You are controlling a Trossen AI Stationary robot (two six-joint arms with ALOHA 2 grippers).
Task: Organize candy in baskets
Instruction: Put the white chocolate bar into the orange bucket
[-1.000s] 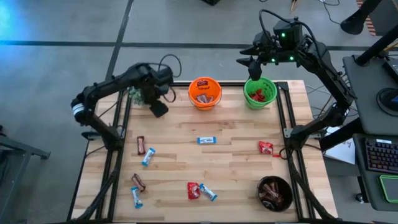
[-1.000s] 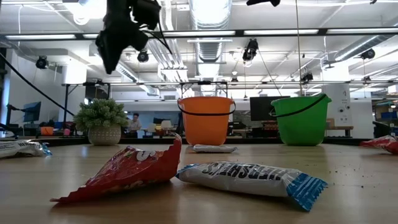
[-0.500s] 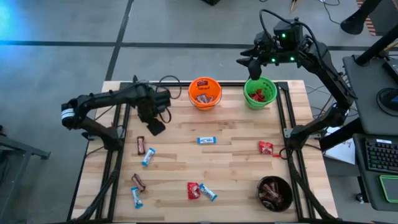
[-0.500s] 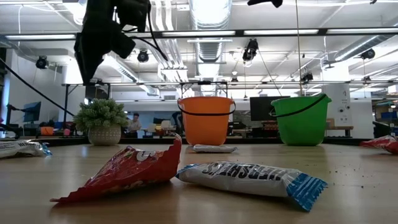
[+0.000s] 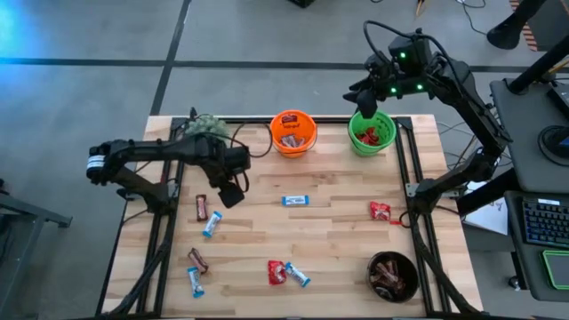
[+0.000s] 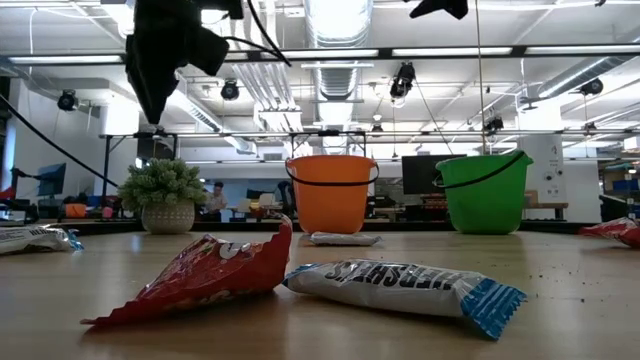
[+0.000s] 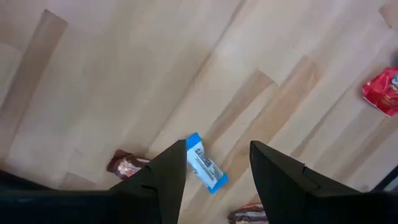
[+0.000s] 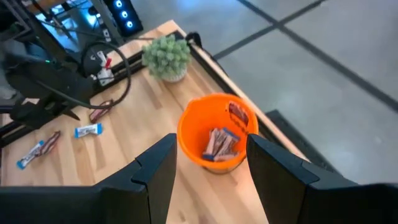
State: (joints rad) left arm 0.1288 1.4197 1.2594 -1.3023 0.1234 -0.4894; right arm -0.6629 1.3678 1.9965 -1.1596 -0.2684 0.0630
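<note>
Hovering over the left half of the table (image 5: 338, 227), the left gripper (image 5: 229, 195) has its fingers (image 7: 163, 180) spread and empty, a blue-and-white bar (image 7: 205, 165) and a brown bar (image 7: 126, 166) on the wood below it. Near edge, high view: black bowl (image 5: 392, 275) with brown candy at 5 o'clock; a red packet (image 5: 276, 272) touching a blue bar (image 5: 297, 276) at 6; a brown and a blue bar at 7. Mid-table: another blue bar (image 5: 296, 201) at centre, a red packet (image 5: 380, 212) at 3. Far edge: orange pail (image 5: 292, 132) at 12 holding brown bars, green pail (image 5: 372, 132) at 1 holding red packets, potted plant (image 5: 206, 127) at 11. Right gripper (image 5: 366, 98) hangs above the green pail, fingers (image 8: 157, 171) spread, nothing between them.
</note>
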